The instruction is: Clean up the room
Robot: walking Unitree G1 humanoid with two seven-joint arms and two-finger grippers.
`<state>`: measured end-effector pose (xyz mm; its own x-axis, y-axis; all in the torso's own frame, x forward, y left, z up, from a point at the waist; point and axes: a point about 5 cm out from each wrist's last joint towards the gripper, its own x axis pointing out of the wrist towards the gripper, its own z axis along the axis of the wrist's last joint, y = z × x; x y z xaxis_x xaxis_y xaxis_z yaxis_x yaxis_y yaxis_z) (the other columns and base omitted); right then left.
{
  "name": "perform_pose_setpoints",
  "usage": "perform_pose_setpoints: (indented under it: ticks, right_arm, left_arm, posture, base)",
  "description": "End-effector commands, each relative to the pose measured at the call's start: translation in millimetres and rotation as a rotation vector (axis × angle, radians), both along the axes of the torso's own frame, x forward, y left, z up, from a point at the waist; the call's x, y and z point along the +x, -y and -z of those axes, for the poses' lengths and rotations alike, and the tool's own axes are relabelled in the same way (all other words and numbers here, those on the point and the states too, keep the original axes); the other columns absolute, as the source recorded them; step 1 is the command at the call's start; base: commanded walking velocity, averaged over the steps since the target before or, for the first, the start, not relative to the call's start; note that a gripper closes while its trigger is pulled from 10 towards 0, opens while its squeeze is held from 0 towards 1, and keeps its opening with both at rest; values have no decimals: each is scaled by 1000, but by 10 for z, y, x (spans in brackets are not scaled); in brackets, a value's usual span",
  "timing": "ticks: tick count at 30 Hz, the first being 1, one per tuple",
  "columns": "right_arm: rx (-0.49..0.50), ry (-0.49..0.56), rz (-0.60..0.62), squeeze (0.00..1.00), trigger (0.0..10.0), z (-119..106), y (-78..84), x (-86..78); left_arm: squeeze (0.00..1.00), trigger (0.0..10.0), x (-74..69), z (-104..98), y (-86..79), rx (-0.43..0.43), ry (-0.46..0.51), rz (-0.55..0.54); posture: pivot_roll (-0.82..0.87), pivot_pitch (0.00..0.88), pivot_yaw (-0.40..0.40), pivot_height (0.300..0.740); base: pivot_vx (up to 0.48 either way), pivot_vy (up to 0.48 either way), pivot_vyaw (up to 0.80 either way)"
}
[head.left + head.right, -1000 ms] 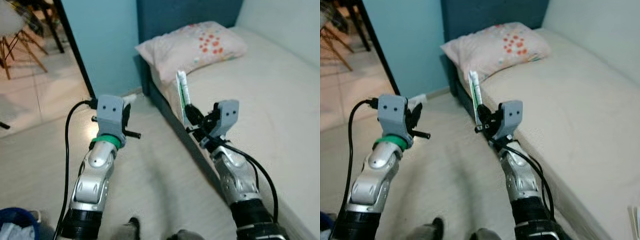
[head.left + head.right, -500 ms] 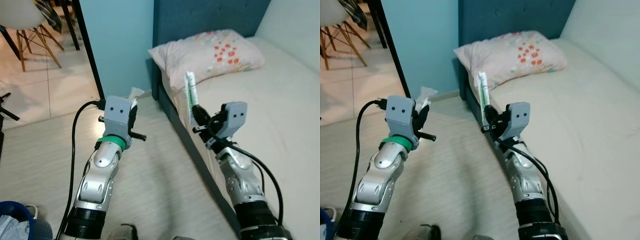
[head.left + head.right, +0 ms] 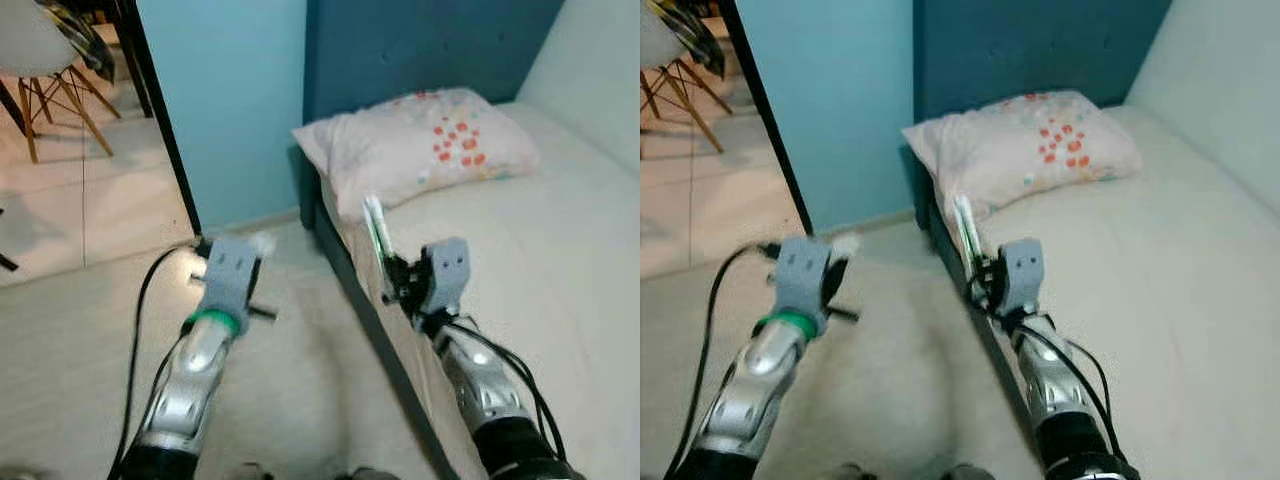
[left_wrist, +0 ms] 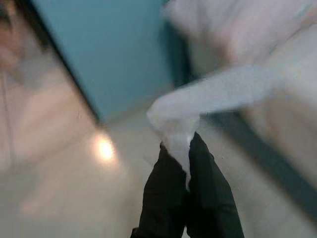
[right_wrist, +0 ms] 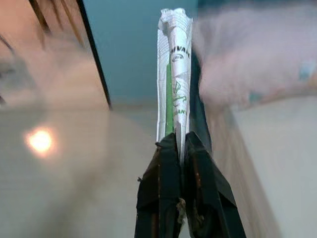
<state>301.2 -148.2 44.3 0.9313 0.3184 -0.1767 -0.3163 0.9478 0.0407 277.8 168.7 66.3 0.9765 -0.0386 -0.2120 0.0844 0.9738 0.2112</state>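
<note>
My right gripper (image 5: 179, 141) is shut on a white and green wrapper (image 5: 175, 74), which stands upright above the fingers. In the eye views that wrapper (image 3: 378, 232) is held over the bed's near edge, below the pillow. My left gripper (image 4: 187, 148) is shut on a crumpled white tissue (image 4: 198, 101). In the left eye view the tissue (image 3: 262, 242) pokes up beyond the left wrist, over the pale floor beside the bed.
A bed (image 3: 560, 260) with a beige sheet fills the right, with a dark blue headboard (image 3: 420, 50) behind. A spotted pillow (image 3: 420, 145) lies at its head. A blue wall (image 3: 225, 100) and black door frame (image 3: 160, 120) stand ahead; a chair (image 3: 40, 70) is beyond.
The camera has swung, so the bed and pillow sit lower in view and the picture is blurred. The blue bin at lower left has left the view. Both grippers still hold their items.
</note>
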Motion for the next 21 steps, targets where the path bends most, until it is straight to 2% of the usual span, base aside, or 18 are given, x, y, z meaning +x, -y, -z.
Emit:
perform_pose_setpoints:
  ticks: [1, 3, 4, 5, 8, 9, 10, 12, 18, 21]
  right_arm:
    - [-38, -70, 11, 0, 10000, 168, 56, -86]
    - [-70, -193, 35, 0, 10000, 407, 130, -219]
    - [-70, -193, 35, 0, 10000, 407, 130, -219]
    - [-78, -251, 51, 0, 10000, 514, 167, -294]
    - [-68, -308, 66, 0, 10000, 611, 196, -374]
    - [-55, -368, 80, 0, 10000, 711, 216, -468]
    - [-55, -368, 80, 0, 10000, 711, 216, -468]
    - [-16, -457, 108, 0, 10000, 870, 215, -636]
    - [-2, -485, 132, 0, 10000, 946, 185, -711]
    - [5, -483, 149, 0, 10000, 946, 188, -709]
  left_arm:
    - [0, 10000, -70, 158, -34, 0, -50, -14]
    - [0, 10000, -215, 436, -155, 15, -151, -51]
    - [0, 10000, -215, 436, -155, 15, -151, -51]
    - [0, 10000, -292, 563, -192, 11, -203, -67]
    - [0, 10000, -368, 678, -222, 1, -253, -81]
    - [0, 10000, -440, 790, -257, -15, -307, -99]
    - [0, 10000, -440, 790, -257, -15, -307, -99]
    - [0, 10000, -537, 963, -296, -31, -389, -129]
    - [0, 10000, -549, 1035, -279, -18, -406, -111]
    - [0, 10000, -547, 1037, -286, -5, -406, -103]
  posture:
    - [14, 0, -32, 730]
    - [20, 0, -43, 730]
    - [20, 0, -43, 730]
    - [24, 0, -50, 730]
    - [30, 0, -52, 730]
    - [32, 0, -55, 730]
    - [32, 0, -55, 730]
    - [29, 0, -54, 730]
    - [25, 0, -42, 730]
    - [25, 0, -38, 730]
  base:
    - [469, 0, 0]
    - [465, 0, 0]
    - [465, 0, 0]
    - [465, 0, 0]
    - [465, 0, 0]
    - [465, 0, 0]
    - [465, 0, 0]
    - [463, 0, 0]
    - [461, 0, 0]
    - [458, 0, 475]
